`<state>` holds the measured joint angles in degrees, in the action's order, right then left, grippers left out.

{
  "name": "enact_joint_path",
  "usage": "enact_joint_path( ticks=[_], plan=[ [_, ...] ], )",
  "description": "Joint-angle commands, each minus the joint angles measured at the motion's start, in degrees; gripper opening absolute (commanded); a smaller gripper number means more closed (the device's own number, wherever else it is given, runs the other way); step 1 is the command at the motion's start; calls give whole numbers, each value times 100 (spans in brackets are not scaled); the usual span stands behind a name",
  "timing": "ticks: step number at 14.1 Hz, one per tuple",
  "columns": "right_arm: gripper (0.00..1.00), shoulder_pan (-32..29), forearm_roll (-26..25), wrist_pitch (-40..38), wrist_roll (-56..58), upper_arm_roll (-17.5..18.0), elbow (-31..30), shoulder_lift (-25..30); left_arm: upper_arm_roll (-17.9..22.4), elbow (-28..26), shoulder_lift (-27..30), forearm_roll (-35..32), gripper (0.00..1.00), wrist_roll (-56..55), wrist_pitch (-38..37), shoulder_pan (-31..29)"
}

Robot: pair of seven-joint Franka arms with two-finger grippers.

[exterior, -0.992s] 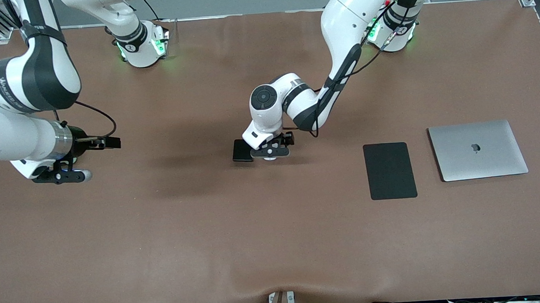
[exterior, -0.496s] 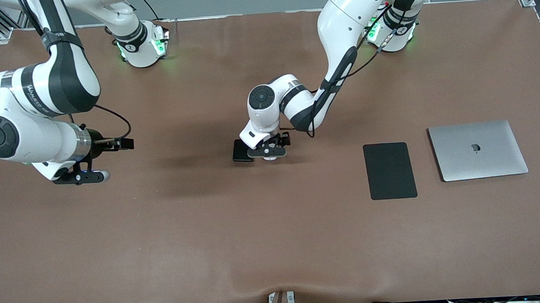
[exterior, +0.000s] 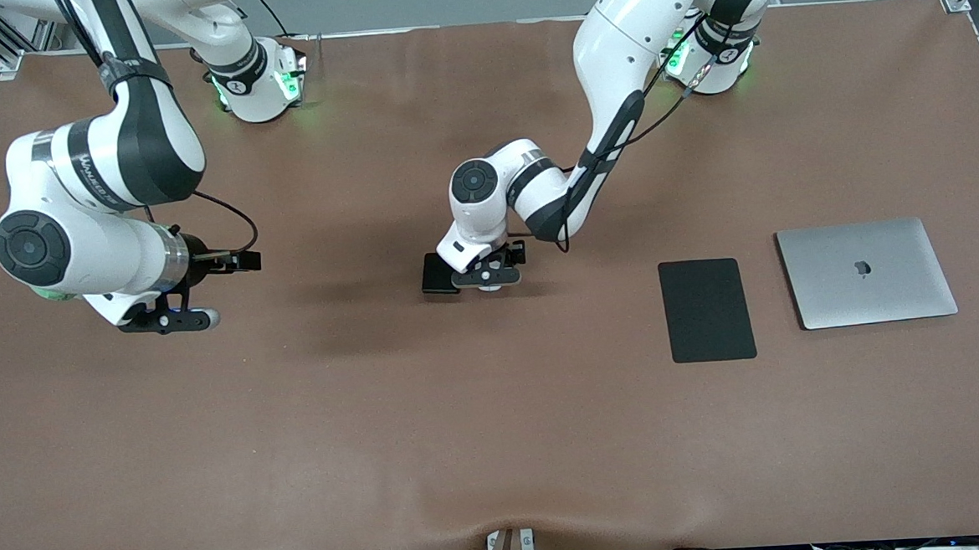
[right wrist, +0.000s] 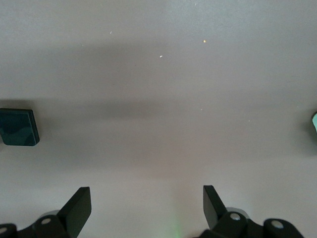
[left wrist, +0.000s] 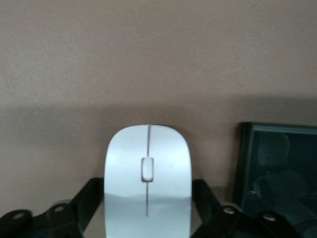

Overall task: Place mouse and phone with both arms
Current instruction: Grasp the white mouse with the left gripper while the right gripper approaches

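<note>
The left hand [left wrist: 147, 218] is sitting low over the middle of the brown worktop [exterior: 498, 442], its two black fingers [left wrist: 86, 201] flanking the sides of the small white oval computer mouse [left wrist: 147, 181]; they are standing right against its flanks, though whether they are pressing on it cannot be told. The mouse is showing a smooth pale shell with a thin grey line running down its top and a small wheel set in that line. In the front view only a sliver of it [exterior: 488, 288] is peeking out under the left hand [exterior: 487, 277]. Just beside the mouse, toward the right arm's end of the worktop, the small glossy black rectangular phone [exterior: 437, 274] is lying flat, its mirror-like face [left wrist: 280, 171] reflecting dim shapes.

The right hand [exterior: 165, 322] is hanging above bare worktop near the right arm's end, well apart from both things, its fingers [right wrist: 79, 206] spread wide with nothing between them.

A large flat matte black mouse pad [exterior: 707, 310] is lying toward the left arm's end, with a closed silver laptop [exterior: 866, 272] beside it.
</note>
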<state>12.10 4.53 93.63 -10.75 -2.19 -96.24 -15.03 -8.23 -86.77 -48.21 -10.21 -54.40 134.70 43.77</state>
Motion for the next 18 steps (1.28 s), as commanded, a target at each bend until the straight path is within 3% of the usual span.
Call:
enact_joint_path(
  ticks=[1, 2, 8, 11, 18],
  plan=[
    [100, 116, 161, 85, -103, -27, -26, -9, 41, 117, -84, -201, 27, -238, 38, 61],
    [100, 160, 223, 120, -207, -27, -26, -35, 41, 117, -49, -201, 23, -229, 38, 44],
    [100, 836, 294, 629, -989, -27, -26, -334, 32, 108, 285, -218, 24, -229, -58, -123],
    [100, 1240, 303, 1024, -1551, -36, -35, -571, 41, 99, 566, -218, 24, -194, -497, -202],
    [100, 1654, 355, 2043, -1807, -27, -245, -1019, -64, -33, 1427, -113, 24, 525, -1332, -1133]
  ],
)
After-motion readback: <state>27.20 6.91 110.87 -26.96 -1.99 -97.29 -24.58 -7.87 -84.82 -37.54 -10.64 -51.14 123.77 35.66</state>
